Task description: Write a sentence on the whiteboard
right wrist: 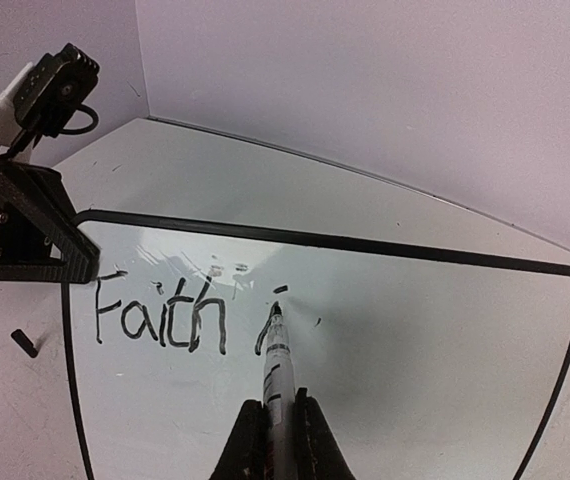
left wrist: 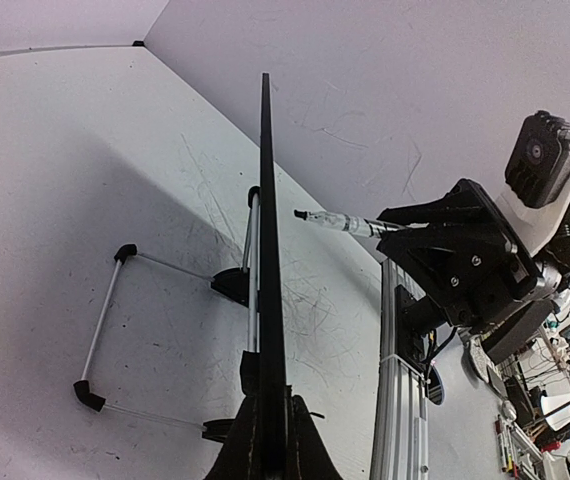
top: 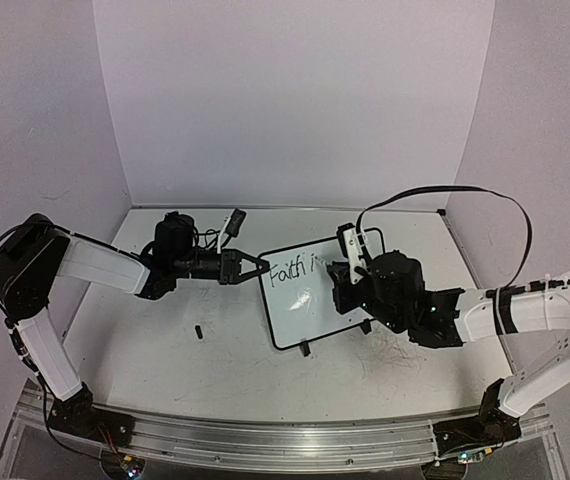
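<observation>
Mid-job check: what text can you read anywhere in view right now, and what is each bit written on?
"Faith": black handwriting on the whiteboard.
"i": a stroke with a mark above it, just right of that word, with the marker tip on the stroke.
Print on the marker barrel: too blurred to read.
Nothing else is legible in any view.

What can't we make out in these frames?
- Top view: board past "Faith i", hidden behind right gripper.
- Left wrist: whiteboard edge-on, writing face unseen.
- Right wrist: whiteboard's near edge cut off by frame bottom.
- Top view: small black piece, too small to identify.
</observation>
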`<act>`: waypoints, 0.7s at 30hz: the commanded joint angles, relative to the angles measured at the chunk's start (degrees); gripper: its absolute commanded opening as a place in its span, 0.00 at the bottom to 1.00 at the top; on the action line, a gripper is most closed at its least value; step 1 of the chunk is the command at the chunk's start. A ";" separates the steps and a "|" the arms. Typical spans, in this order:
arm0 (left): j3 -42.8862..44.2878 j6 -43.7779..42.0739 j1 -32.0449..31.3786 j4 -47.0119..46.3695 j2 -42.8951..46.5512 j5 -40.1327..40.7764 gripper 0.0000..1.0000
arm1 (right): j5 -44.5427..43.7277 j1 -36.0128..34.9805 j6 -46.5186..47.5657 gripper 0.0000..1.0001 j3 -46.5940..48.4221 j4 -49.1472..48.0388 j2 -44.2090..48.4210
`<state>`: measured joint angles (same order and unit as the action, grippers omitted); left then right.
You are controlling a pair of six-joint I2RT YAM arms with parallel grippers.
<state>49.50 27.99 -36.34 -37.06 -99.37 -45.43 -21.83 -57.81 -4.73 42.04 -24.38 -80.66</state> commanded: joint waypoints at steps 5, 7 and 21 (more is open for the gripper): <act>1.55 0.58 -1.58 1.35 0.41 -4.17 0.00 | -1.09 0.31 0.28 0.00 0.01 -2.15 -0.46; 1.57 0.58 -1.62 1.33 0.34 -4.15 0.00 | -1.21 0.54 0.07 0.00 -0.04 -2.16 -0.31; 1.64 0.57 -1.72 1.34 0.37 -4.27 0.00 | -2.10 0.77 -0.50 0.00 -1.18 -2.33 1.07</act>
<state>49.50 28.01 -36.36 -37.06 -99.37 -45.43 -21.88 -57.23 -4.75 42.02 -24.84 -81.96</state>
